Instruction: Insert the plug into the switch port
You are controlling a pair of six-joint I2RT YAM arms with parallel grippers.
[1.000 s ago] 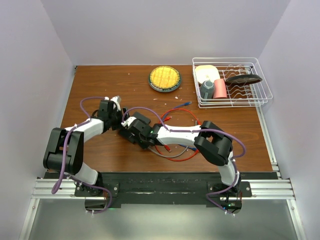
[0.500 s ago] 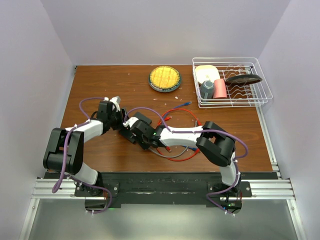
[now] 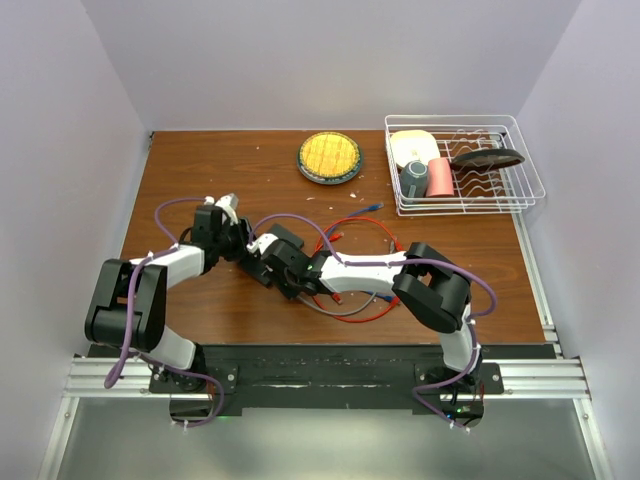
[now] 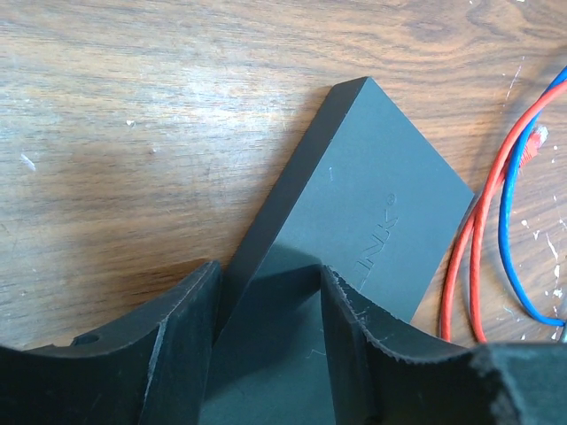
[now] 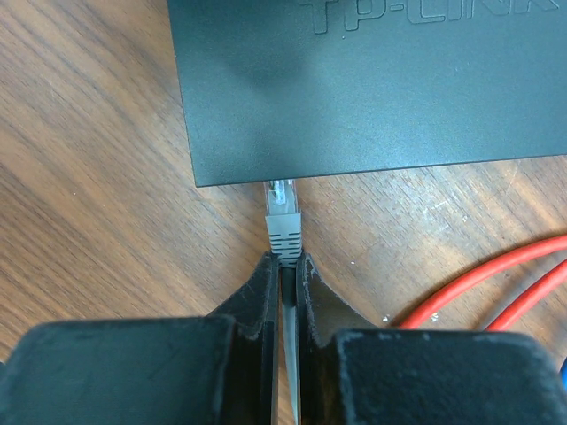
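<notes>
Brown wood bench w/ pale scuffs, boxed in by plain pale-lilac walls. White wire rack sat far right, round yellow dish at back centre. Flat dark grey rectangular switch lay flat left of centre, between both arms. Its long axis ran diagonally in the left wrist view, socket edge facing the right end effector. The left end effector gripped one end of the switch. The right one was pinched narrow on the tail of the small grey plug, which lay in line w/ its fingers, clear tip at the socket edge; seated or not, can't tell. Thin red cable lay nearby.
</notes>
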